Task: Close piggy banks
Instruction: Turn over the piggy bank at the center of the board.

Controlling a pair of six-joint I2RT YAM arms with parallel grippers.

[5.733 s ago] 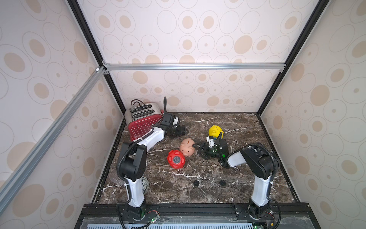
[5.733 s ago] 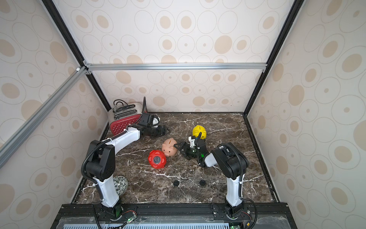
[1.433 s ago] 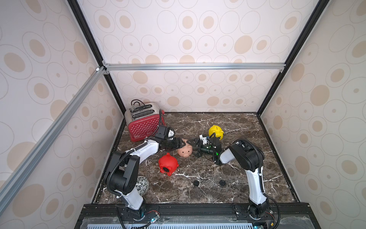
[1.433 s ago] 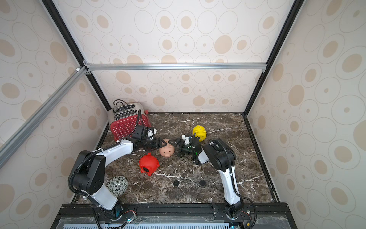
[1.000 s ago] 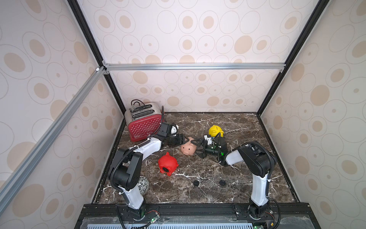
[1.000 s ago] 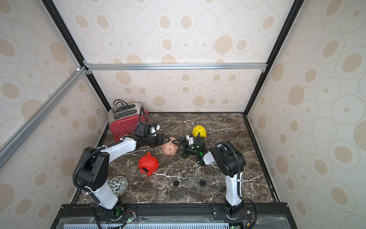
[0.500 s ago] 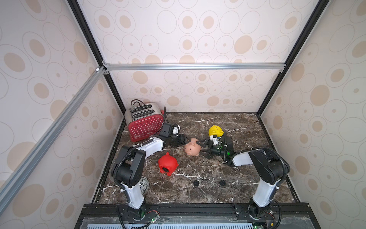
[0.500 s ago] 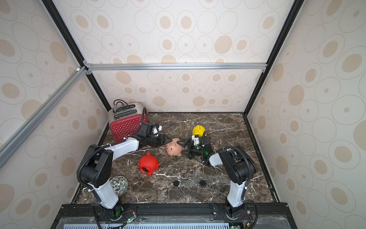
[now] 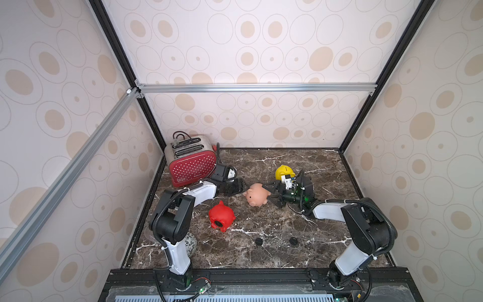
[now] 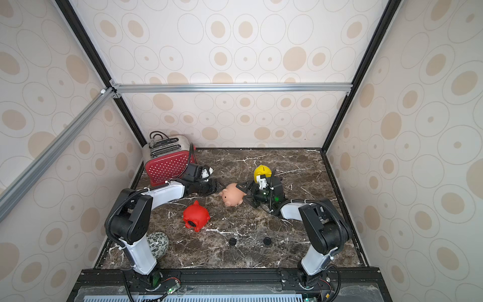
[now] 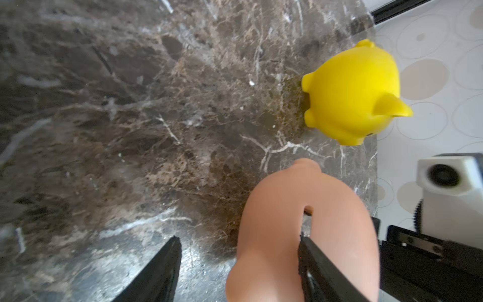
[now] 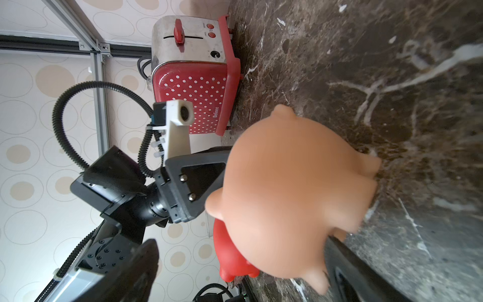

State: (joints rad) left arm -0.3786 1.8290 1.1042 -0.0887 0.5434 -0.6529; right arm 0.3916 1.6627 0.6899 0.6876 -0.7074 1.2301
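The peach-pink piggy bank (image 9: 257, 194) stands mid-table between both grippers. My left gripper (image 9: 241, 186) is open at its snout side. In the left wrist view one finger (image 11: 316, 261) lies over the pig's back by the coin slot, and the other finger (image 11: 164, 266) stands clear over bare marble. My right gripper (image 9: 269, 194) is wide open around the pig's rear (image 12: 287, 188), with a gap on one side. The red piggy bank (image 9: 221, 216) lies tipped, its round hole showing. The yellow piggy bank (image 9: 285, 172) stands behind the right gripper.
A red polka-dot toaster (image 9: 192, 163) sits in the back left corner, close behind the left wrist. A patterned ball (image 9: 190, 243) lies by the left arm's base. Two small black discs (image 9: 259, 241) (image 9: 293, 240) rest on the marble table (image 9: 326, 170) near the front.
The peach-pink pig has shifted slightly right. The right arm drew back to the right with it, and the left gripper moved down and toward the front. The red pig rolled a little left; the yellow pig stayed put.
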